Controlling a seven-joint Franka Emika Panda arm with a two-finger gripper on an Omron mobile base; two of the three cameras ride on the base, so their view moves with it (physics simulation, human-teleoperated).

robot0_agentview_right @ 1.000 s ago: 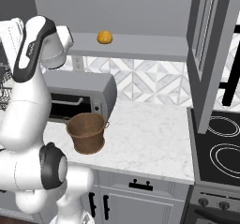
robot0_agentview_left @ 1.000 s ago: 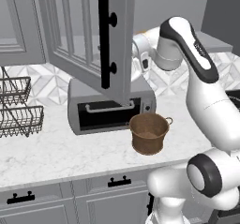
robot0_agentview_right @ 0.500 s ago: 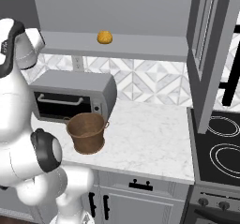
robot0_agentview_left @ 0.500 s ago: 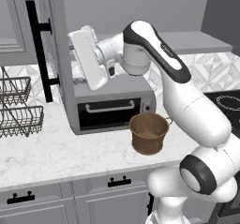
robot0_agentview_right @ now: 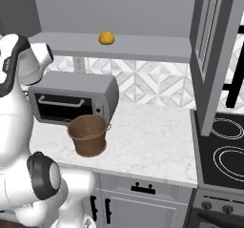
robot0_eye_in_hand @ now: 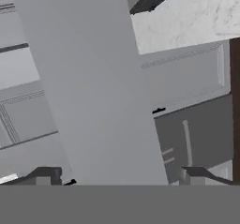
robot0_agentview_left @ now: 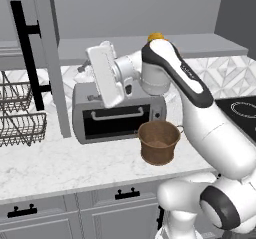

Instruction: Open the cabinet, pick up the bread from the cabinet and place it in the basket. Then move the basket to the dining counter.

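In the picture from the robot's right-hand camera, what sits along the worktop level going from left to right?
Toaster oven → brown basket → open cabinet door → stove top. The bread sits higher up, on the cabinet shelf.

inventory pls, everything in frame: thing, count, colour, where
bread: 1, yellow-orange, on the open cabinet shelf
cabinet: 1, grey, above the worktop, doors swung open
cabinet door handles: 2 in sight, black bars, one on each open door
basket: 1, brown, on the worktop in front of the toaster oven
toaster oven: 1, grey with dark glass, on the worktop by the backsplash
wire racks: 2 stacked, dark, at the worktop's left end
worktop: 1, white marble, over grey drawers
stove top: 1, black with ring burners, right of the worktop
drawer handles: 2 in the left base view, black, below the worktop
arm: 1, white with dark joints, beside the basket
gripper: 1, fingers open, nothing held, close to the left door
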